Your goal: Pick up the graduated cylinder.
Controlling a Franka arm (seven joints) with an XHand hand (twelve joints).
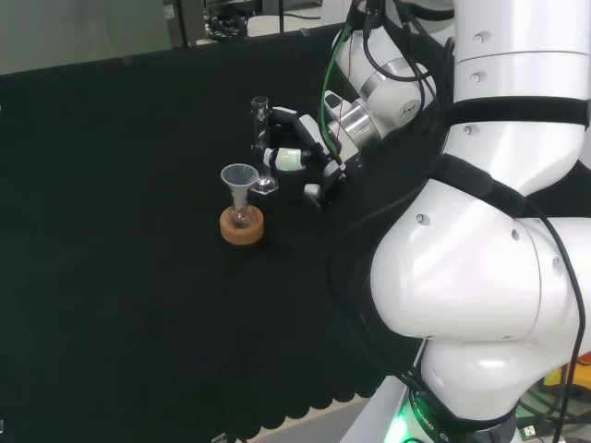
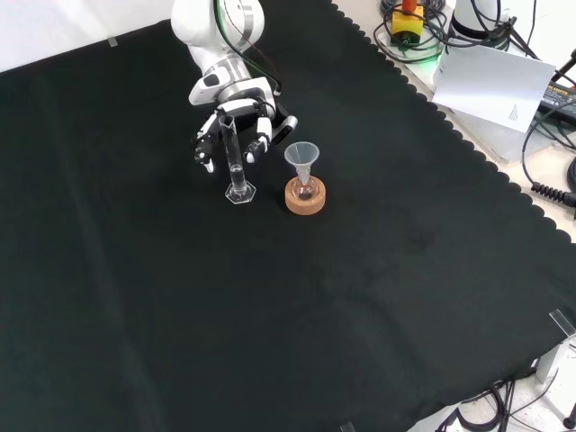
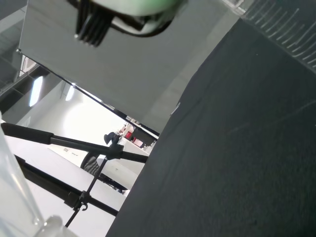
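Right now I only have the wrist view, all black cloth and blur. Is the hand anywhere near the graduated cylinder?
Observer: Yes. In the front view the hand is right behind the graduated cylinder, which stands upright.
Operator: Is anything else close by?
Observer: A funnel sits in a small flask on a cork ring, just right of the cylinder in the front view.
Operator: Is the cylinder lifted yet?
Observer: No. The head view shows its foot on the cloth.

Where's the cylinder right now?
In the front view the cylinder stands upright on the cloth just left of the funnel on its cork ring, directly in front of the hand.
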